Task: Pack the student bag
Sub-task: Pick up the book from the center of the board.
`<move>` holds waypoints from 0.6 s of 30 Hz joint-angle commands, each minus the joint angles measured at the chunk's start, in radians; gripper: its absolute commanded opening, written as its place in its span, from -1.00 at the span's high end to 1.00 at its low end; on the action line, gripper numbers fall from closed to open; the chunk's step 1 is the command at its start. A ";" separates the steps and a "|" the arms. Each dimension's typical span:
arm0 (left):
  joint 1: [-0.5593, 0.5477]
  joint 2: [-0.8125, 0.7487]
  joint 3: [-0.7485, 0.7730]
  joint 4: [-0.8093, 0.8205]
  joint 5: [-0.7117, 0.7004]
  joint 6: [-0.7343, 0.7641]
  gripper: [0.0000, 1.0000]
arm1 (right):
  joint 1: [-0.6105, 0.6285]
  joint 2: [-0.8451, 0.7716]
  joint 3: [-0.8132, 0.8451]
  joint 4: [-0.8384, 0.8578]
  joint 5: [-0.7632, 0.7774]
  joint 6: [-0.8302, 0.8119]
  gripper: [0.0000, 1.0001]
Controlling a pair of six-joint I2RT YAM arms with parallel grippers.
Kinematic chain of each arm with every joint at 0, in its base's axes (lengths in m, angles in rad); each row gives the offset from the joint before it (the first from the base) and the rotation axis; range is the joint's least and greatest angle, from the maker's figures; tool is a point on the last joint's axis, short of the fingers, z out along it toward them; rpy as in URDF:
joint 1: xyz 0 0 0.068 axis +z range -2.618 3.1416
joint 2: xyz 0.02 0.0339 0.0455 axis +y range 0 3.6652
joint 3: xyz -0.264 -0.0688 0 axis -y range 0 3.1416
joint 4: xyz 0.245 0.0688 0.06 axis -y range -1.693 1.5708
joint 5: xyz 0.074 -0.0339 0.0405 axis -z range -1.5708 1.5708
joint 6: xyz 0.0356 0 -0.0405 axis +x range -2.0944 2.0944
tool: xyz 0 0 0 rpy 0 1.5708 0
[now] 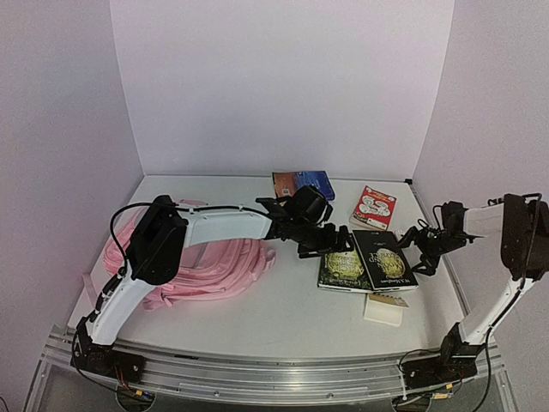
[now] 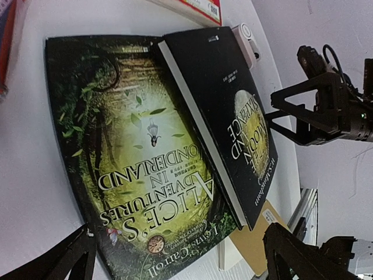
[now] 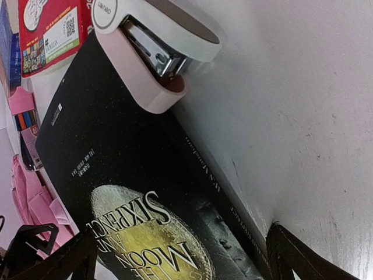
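"Overhead, where does the student bag (image 1: 206, 266) lie?"

"Crumpled by the table's (image 1: 283, 318) left edge, partly under the left arm (image 1: 214, 225). It is well apart from the left gripper (image 1: 330, 243), which hovers mid-table over the Alice book (image 1: 341, 270) with jaws spread and holding nothing. The right gripper (image 1: 420, 256), equally spread and empty, stands at the right side of the black book (image 1: 386, 257)."

"And the left wrist view?"

"The black book overlaps one long edge of the Alice book. Judged best: clear or lift the upper book first, then pinch a free edge, since a thin cover lying flat offers little purchase."

"The right wrist view?"

"The spread fingers frame the black book. A stapler (image 3: 151, 52) sits at its far corner, and the bag shows pink at the far left."
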 commanded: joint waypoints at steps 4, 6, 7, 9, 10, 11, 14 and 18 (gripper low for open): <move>-0.003 0.077 0.106 0.071 0.064 -0.074 -0.99 | -0.006 0.096 0.005 0.055 -0.129 -0.075 -0.93; -0.003 0.110 0.139 0.074 0.076 -0.087 -0.99 | -0.006 0.102 -0.009 0.071 -0.193 -0.080 -0.90; -0.003 0.124 0.154 0.077 0.079 -0.098 -0.99 | -0.006 0.098 -0.016 0.088 -0.222 -0.079 -0.89; -0.003 0.151 0.161 0.102 0.085 -0.120 -0.98 | -0.006 0.082 -0.037 0.124 -0.254 -0.069 -0.86; -0.003 0.166 0.165 0.118 0.090 -0.133 -0.96 | -0.006 0.073 -0.048 0.139 -0.265 -0.068 -0.86; -0.003 0.183 0.171 0.131 0.098 -0.144 -0.95 | -0.006 0.065 -0.056 0.151 -0.278 -0.066 -0.86; -0.002 0.228 0.201 0.151 0.127 -0.169 -0.84 | -0.006 0.054 -0.080 0.181 -0.321 -0.053 -0.86; -0.001 0.265 0.217 0.187 0.161 -0.195 -0.72 | -0.005 0.053 -0.103 0.217 -0.339 -0.038 -0.86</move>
